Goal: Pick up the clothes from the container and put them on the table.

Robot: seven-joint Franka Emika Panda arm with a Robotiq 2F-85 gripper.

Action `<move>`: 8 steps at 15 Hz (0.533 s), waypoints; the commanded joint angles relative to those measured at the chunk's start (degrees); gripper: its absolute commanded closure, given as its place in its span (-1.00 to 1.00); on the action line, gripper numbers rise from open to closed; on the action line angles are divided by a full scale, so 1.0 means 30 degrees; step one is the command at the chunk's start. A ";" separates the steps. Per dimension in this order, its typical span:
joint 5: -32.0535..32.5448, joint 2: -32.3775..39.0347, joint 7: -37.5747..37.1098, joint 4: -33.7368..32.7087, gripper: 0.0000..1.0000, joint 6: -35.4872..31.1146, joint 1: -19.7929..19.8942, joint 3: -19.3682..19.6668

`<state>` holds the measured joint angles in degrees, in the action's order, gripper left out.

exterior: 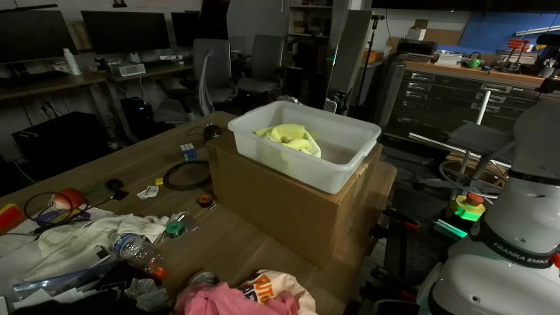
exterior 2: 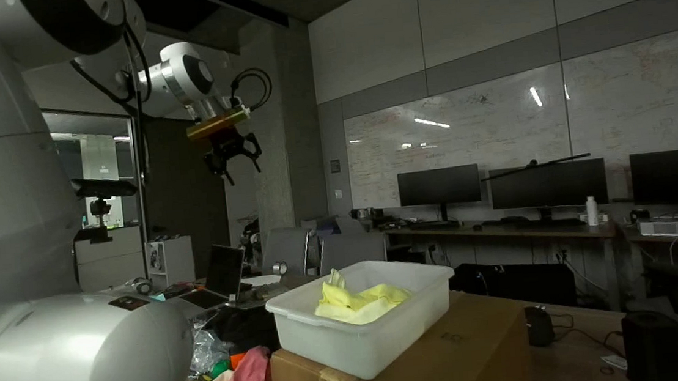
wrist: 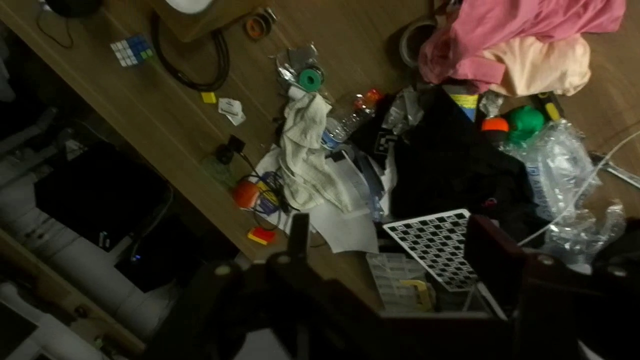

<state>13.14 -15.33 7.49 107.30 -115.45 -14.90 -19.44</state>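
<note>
Black two-fingered gripper (exterior 2: 245, 175): mine, left of centre in an exterior view, just above mid-height; fingers (wrist: 299, 234) spread wide, nothing between them.
Crumpled pale-yellow cloth (exterior 2: 361, 304): inside the white plastic tub (exterior 2: 334, 340), lower middle of an exterior view. One piece or two, can't tell.
Raised fold (exterior 2: 336, 284): stands up at the cloth's left there; my best bite, I judge.
Wrist view: cloth not shown. White edge (wrist: 190, 5) at the top, left of centre, I take for the tub; go over that way before dropping.
Tub: come in from above, fingertips inside the rim, astride the fold. Pressing hard could shove it along its brown cardboard box (exterior: 271, 210).
Lift: squeeze firmly, then straight up till the trailing hem clears the rim; a snag could drag the tub.
Brown wooden table (exterior: 245, 249): aim between box and crumpled pink cloth (exterior: 232, 302), bottom middle; avoid the rumpled off-white towel (exterior: 100, 227), lower left.
</note>
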 commanded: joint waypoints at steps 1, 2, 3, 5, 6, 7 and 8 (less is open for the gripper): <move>0.1189 -0.1044 -0.2104 0.1313 -1.00 0.0107 0.1051 0.0861; 0.1197 -0.1276 -0.2527 0.1927 -1.00 -0.0044 0.1373 0.1271; 0.1096 -0.1432 -0.2972 0.2449 -1.00 -0.0104 0.1679 0.1639; 0.0987 -0.1634 -0.3858 0.3544 -1.00 -0.0138 0.2353 0.2316; 0.0846 -0.1707 -0.4352 0.3965 -1.00 0.0048 0.2638 0.2578; 0.0839 -0.1720 -0.4877 0.4632 -1.00 -0.0097 0.2976 0.2872; 0.0743 -0.1669 -0.5405 0.5109 -1.00 -0.0041 0.3258 0.3111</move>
<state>15.55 -18.59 -3.98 117.93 -115.15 -7.17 -11.75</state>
